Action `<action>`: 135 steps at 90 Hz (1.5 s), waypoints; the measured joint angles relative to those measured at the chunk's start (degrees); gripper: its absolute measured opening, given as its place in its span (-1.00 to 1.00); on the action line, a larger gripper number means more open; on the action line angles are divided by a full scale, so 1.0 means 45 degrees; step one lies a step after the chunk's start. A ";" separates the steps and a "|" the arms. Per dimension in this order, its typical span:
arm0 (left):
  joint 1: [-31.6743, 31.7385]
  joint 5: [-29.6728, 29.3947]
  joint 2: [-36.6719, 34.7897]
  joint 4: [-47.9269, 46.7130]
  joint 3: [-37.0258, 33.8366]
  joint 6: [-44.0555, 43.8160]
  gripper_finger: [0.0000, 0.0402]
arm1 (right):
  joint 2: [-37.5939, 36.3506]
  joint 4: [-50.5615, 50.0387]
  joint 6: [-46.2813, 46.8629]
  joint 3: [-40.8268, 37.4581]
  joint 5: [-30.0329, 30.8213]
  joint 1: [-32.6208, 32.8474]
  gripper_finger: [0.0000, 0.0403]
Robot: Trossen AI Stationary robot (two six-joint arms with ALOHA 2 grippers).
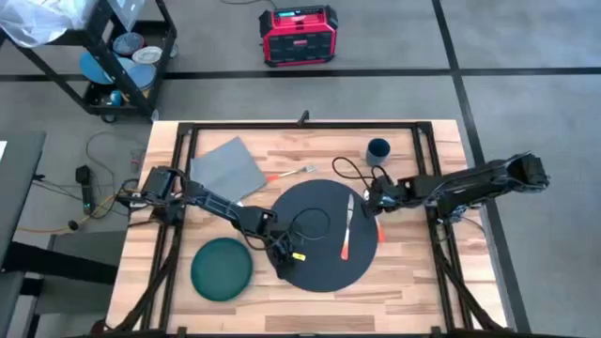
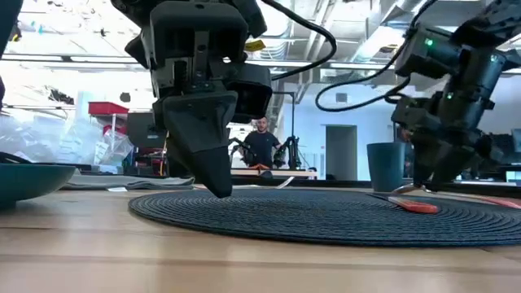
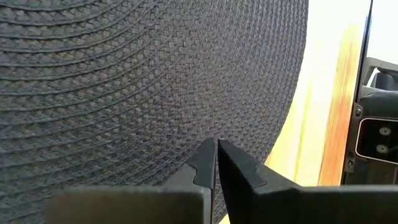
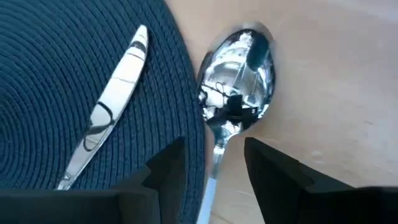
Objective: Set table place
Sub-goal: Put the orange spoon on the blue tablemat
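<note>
Right claw (image 4: 214,163) open astride spoon (image 4: 239,78); left shut.

Dark round mat (image 1: 324,235) at counter (image 1: 394,291) centre, knife (image 1: 346,228) on its right part. Green plate (image 1: 222,268) left of mat. Left end effector (image 1: 282,263) over mat's left edge; right end effector (image 1: 373,202) at its upper right edge.

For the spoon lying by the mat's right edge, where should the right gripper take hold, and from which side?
Probably on the thin neck just behind the bowl, from straight above. The spoon lies flat on the table, right beside the mat. The right gripper is open, its fingers already either side of the handle; the bowl looks too broad and smooth to pinch.
</note>
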 joint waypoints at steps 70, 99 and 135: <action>0.0005 0.0017 0.0000 -0.0022 0.0000 0.0090 -1.00 | -0.4468 -0.3107 -0.0204 0.0015 0.0641 -0.0099 -1.00; 0.0078 0.0200 0.0000 -0.0019 0.0000 0.0104 -1.00 | -0.4623 -0.0978 -0.0948 -0.1057 -0.0311 -0.2028 -0.70; 0.0078 0.0541 0.0000 -0.0038 0.0000 0.0307 -1.00 | -0.4588 0.0732 0.0413 -0.2220 -0.1343 -0.2632 -0.26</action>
